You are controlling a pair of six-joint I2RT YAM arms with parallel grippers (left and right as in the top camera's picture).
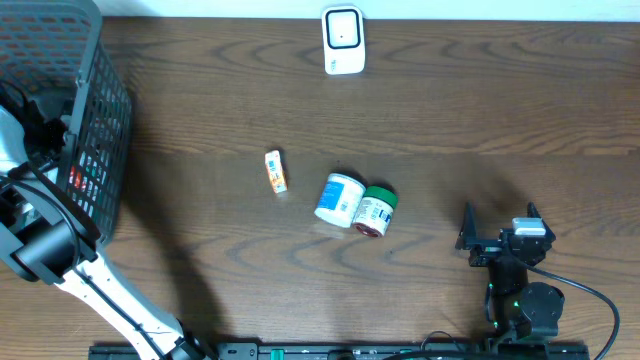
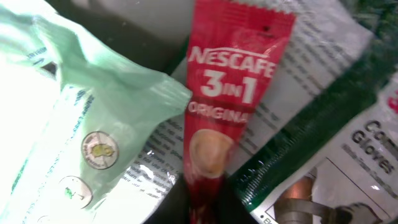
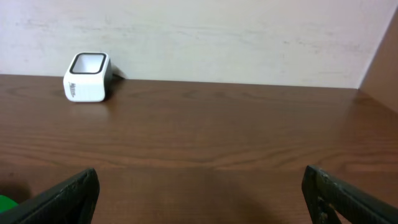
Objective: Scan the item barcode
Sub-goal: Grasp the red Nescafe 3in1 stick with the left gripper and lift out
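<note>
At lower centre, left wrist view, the sachet (image 2: 227, 93) is pinched by the left claw (image 2: 208, 214); the right claw (image 3: 202, 193) is released. Slippage is risked by the end-hold.

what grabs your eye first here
The red coffee sachet fills the left wrist view, beside a pale green packet. From overhead, the dark mesh basket looms at the left end of the table, a white tub and a green-lidded jar lie side by side in the middle, and the white scanner sits at the far edge.
</note>
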